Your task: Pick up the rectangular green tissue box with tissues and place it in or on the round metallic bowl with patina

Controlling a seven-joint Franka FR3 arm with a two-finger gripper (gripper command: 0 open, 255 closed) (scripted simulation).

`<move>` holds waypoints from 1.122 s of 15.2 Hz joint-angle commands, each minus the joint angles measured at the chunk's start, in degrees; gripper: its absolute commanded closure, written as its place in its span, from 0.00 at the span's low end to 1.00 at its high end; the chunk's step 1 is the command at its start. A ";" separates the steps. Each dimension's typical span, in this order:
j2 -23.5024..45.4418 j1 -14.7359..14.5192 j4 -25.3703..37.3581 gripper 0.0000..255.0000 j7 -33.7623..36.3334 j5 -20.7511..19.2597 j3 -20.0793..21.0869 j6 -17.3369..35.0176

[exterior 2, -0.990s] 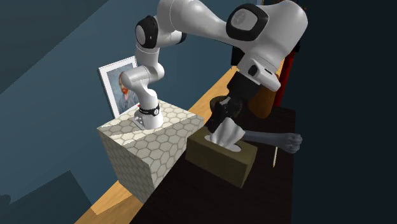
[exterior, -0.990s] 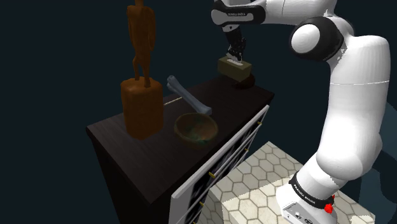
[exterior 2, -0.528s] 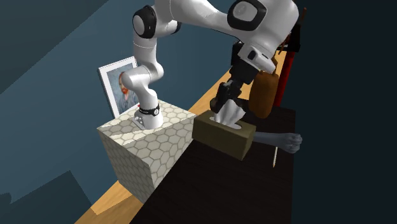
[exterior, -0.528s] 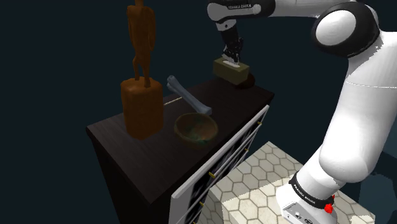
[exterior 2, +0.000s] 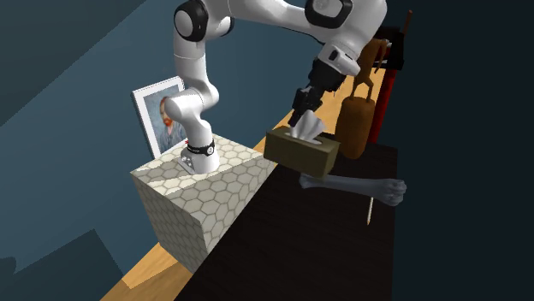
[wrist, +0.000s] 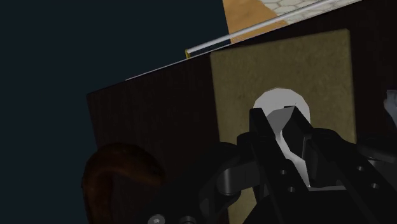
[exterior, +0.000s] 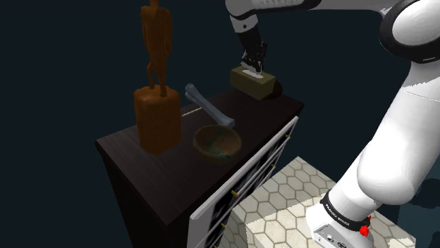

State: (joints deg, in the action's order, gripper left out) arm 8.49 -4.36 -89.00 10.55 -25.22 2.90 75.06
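The gripper (exterior: 254,62) (exterior 2: 304,109) (wrist: 280,118) has its black fingers pinched narrowly on the white tissue (wrist: 284,102) (exterior 2: 306,128) that sticks out of the tissue box (exterior: 254,83) (exterior 2: 301,152) (wrist: 280,63). The box is olive-green and hangs clear of the dark dresser (exterior: 162,165) top, in the upper middle of the shoulder view. In the wrist view the fingers cover part of the tissue and the box's near end. A brown rounded thing (wrist: 121,178) (exterior: 276,89) sits partly hidden behind the box in the shoulder view, and its shape is hard to make out. Further down that frame, near the centre, the round bowl (exterior: 217,142) stands on the dresser, with a pale bone-shaped piece (exterior: 209,106) (exterior 2: 355,185) between it and the box. A wooden figure (exterior: 155,84) (exterior 2: 355,120) rises at centre left, its head cut off by the top edge. The hexagon-patterned stand (exterior: 282,204) (exterior 2: 201,192) is cropped at the lower right.
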 commanded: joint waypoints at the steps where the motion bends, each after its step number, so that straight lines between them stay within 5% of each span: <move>1: -1.09 -1.34 -1.05 1.00 2.32 0.82 1.07 -1.07; 17: -4.53 -12.50 -0.90 1.00 22.20 9.74 10.91 -11.49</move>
State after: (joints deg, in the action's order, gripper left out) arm 3.47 -15.94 -90.73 30.95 -16.19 13.01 64.39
